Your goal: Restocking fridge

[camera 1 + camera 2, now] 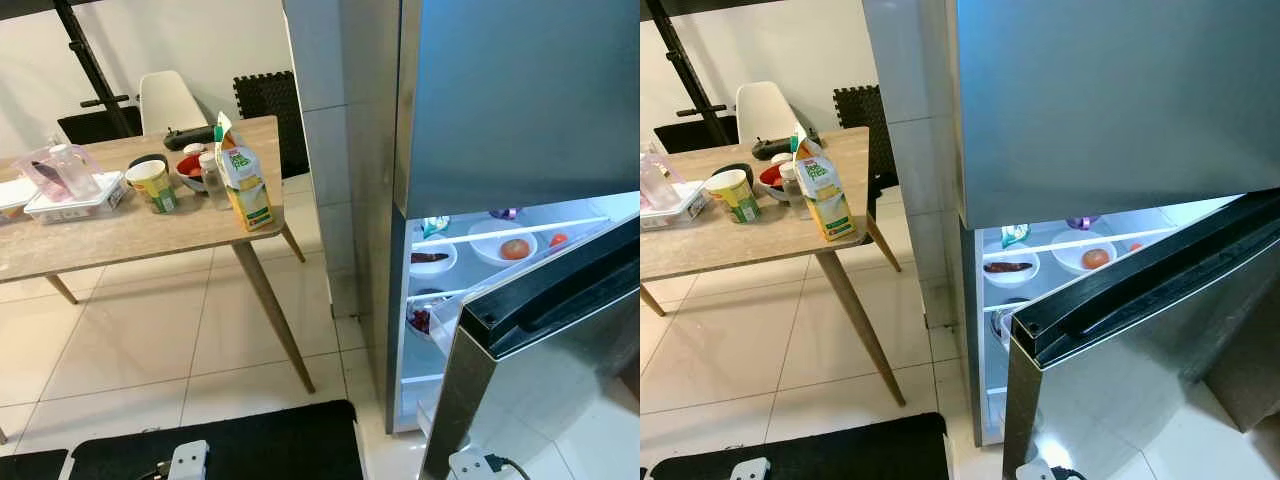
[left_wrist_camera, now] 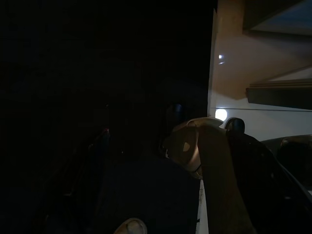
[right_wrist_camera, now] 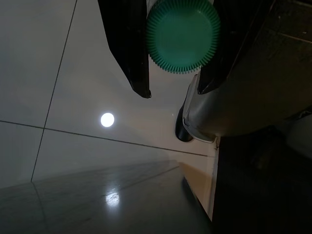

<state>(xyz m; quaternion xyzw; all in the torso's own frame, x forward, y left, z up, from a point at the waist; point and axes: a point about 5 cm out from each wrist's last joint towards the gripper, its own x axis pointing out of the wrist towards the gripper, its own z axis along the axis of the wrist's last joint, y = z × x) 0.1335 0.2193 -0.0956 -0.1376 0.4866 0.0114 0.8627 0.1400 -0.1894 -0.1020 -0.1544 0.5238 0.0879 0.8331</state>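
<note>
Jaws of my right gripper (image 3: 173, 73) are clamped around a green-capped bottle (image 3: 183, 34); left I can't tell. Fridge (image 1: 470, 260) door's open, shelves partly stocked. Juice carton (image 1: 243, 175) and cup (image 1: 152, 185) wait at the counter (image 1: 140, 235) edge, so plenty's left.

Right tool (image 3: 173, 90) pointing floorward, fingers clamped either side of green-capped item; left arm idle.

half-open fridge door (image 1: 540, 330) blocks the shelves (image 1: 500, 232) — bowls (image 1: 505, 243) crowd them.

Juice carton (image 1: 825, 195) label: lettering too small to read.
</note>
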